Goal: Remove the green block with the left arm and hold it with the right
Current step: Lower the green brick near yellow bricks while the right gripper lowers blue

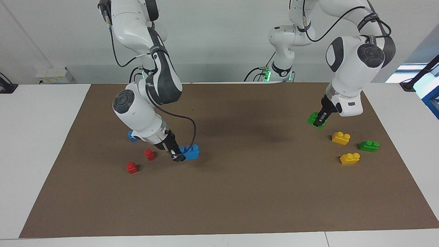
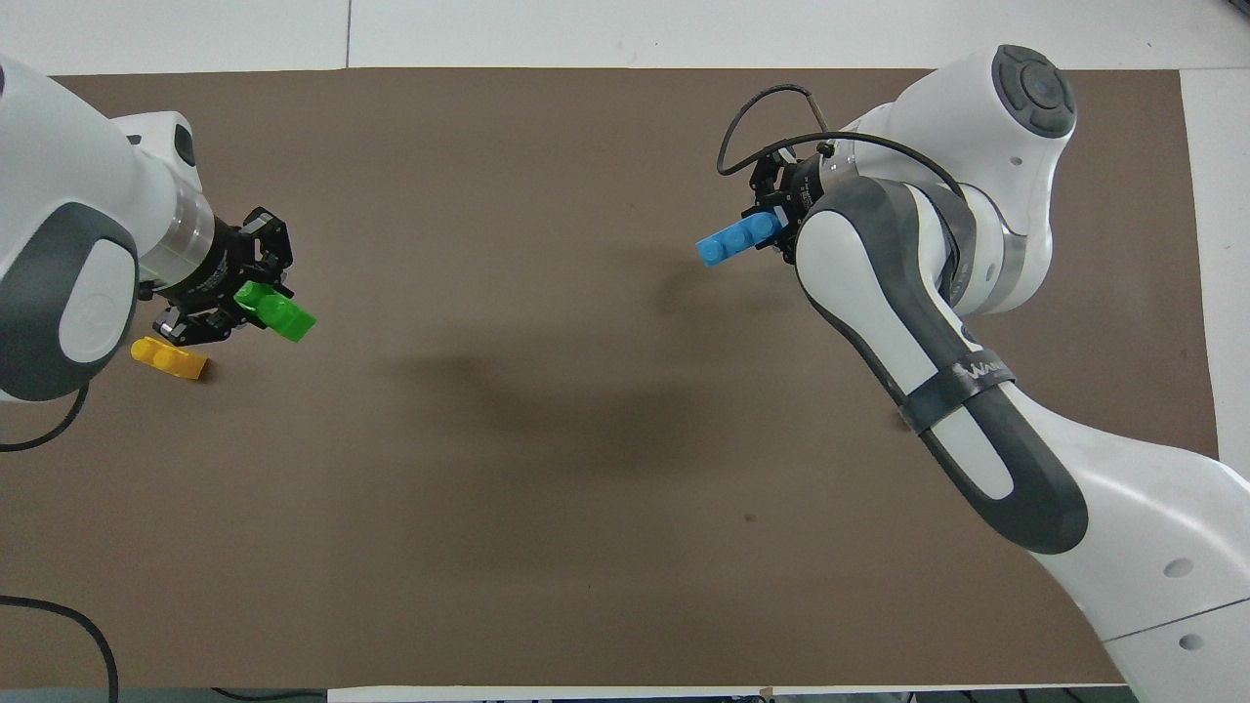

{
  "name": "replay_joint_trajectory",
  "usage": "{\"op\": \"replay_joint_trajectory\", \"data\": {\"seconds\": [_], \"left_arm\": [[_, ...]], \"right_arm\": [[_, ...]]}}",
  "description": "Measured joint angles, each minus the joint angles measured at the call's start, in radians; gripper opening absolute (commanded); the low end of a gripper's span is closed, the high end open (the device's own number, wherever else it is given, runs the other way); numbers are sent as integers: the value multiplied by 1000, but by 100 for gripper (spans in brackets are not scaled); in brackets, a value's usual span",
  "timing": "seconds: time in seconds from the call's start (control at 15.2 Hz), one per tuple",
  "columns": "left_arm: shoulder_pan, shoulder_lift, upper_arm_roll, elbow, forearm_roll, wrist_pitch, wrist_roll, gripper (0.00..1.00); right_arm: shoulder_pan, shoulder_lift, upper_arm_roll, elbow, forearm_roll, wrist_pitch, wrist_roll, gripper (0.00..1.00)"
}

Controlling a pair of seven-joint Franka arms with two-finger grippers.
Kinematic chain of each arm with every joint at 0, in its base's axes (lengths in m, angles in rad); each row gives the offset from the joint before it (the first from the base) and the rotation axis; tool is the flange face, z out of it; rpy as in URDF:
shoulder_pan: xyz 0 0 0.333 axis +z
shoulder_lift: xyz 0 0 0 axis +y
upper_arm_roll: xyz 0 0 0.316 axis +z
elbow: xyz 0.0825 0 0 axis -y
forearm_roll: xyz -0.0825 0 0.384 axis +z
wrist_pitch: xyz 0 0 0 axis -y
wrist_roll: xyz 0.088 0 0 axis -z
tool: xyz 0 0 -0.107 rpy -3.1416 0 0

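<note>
left pincer [image 1: 321, 118] clamps green block [image 1: 315, 119] | right pincer [image 1: 175, 154] clamps blue brick [image 1: 190, 152] | another blue brick [image 1: 131, 136] half-hidden by right arm

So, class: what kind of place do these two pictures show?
Most likely a robotics lab or test bench. Two arms work over a brown mat strewn with toy bricks; the left gripper holds a green block, the right gripper a blue brick.

Only partly readable text: white lettering "WAN…" on the black strap around the right arm [image 2: 962, 391], cut off where the strap curves out of view in the overhead view. The same arm's black strap shows small white lettering in the facing view, too small to read. Left arm's cable strap has white print, unreadable.
</note>
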Motion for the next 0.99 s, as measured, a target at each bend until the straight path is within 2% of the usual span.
{"op": "replay_joint_trajectory", "data": {"seconds": [0.26, 0.39, 0.66, 0.99], "left_arm": [[53, -30, 1, -153, -3, 203, 88, 0], [65, -31, 0, -190, -5, 266, 82, 0], [79, -13, 1, -221, -8, 331, 5, 0], [80, 67, 3, -225, -8, 398, -93, 0]], "right_arm": [[-70, -19, 0, -66, 103, -37, -49, 0], [-111, -34, 0, -116, 146, -42, -125, 0], [-168, -48, 1, -199, 201, -44, -267, 0], [-174, -54, 4, -210, 205, -44, -283, 0]]}}
